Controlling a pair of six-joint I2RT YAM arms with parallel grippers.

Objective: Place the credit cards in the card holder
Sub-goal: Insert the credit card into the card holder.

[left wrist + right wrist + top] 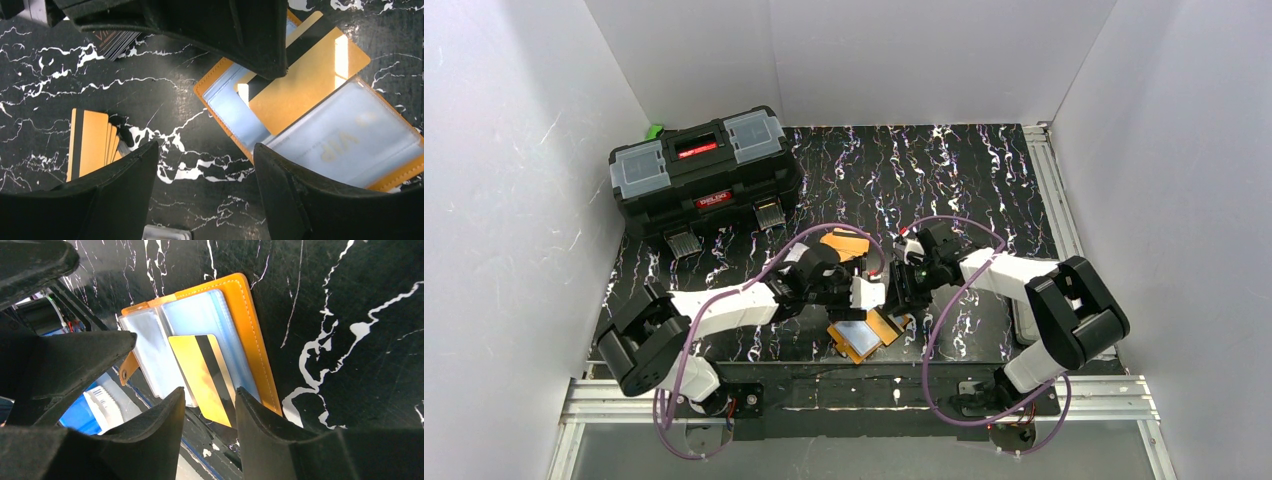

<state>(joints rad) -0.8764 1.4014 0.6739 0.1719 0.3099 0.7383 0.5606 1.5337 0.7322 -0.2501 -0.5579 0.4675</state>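
The orange card holder (861, 340) lies open near the table's front edge, its clear sleeves up; it also shows in the left wrist view (345, 145) and the right wrist view (245, 325). An orange card with a dark stripe (205, 372) sits partly inside a sleeve, its end sticking out (305, 85). My right gripper (210, 390) is open a little, with the card's free end just beyond its fingertips. My left gripper (206, 147) is open and empty over bare table beside the holder. A stack of orange cards (92, 142) lies to its left and also shows from above (844, 243). A black card (112, 42) lies farther off.
A big black toolbox (704, 175) stands at the back left. White walls close in the table on three sides. An aluminium frame (854, 390) runs along the near edge, just past the holder. The two grippers (886, 292) are close together above the holder.
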